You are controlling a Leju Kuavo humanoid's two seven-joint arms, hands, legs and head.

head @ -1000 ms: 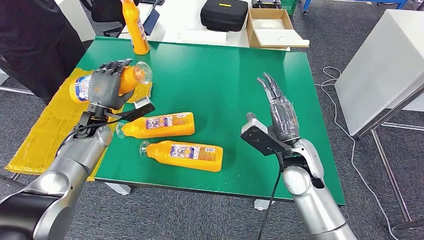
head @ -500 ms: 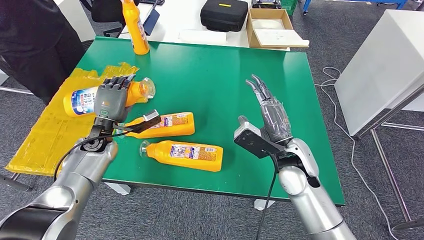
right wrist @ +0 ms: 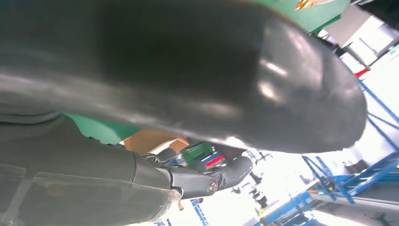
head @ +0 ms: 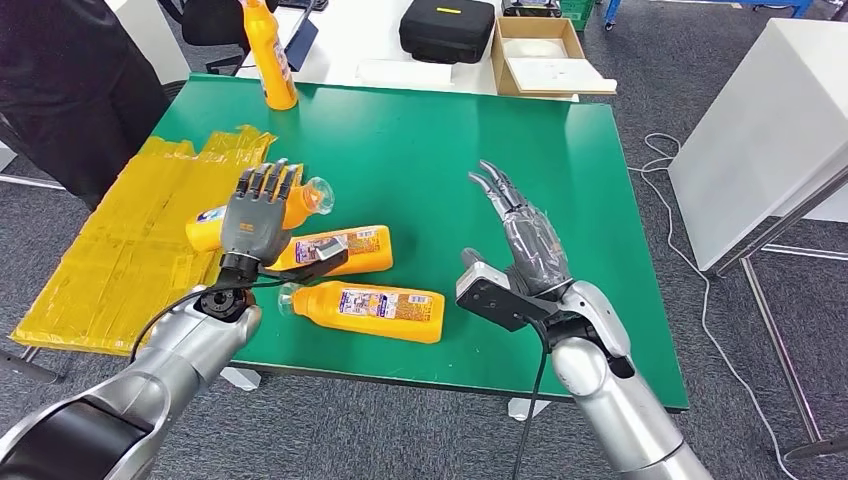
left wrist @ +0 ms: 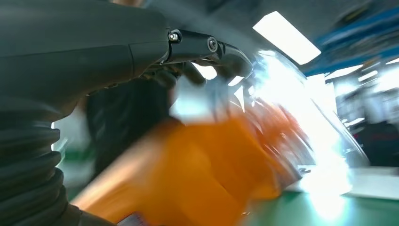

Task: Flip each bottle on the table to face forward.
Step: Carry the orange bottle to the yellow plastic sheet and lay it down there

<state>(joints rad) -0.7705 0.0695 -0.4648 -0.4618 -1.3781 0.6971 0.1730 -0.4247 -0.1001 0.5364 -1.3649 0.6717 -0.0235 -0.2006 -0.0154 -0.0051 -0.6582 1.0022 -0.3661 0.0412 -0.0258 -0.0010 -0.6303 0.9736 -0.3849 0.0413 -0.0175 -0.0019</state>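
head view | left hand [head: 255, 215] opens to let go of the bottle [head: 300, 200], now carried in beside the lying bottles [head: 335, 250] | right hand [head: 525, 235] splayed, holding nothing | looks like set-down under way

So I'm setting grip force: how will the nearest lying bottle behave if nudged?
The nearest bottle lies on its side on the smooth green table, so it may roll. Its glossy plastic looks slippery. Its solid orange colour hints it's full, so probably fairly heavy.

Glossy orange plastic bottles [head: 365, 311] lie on a matt green table [head: 450, 150].
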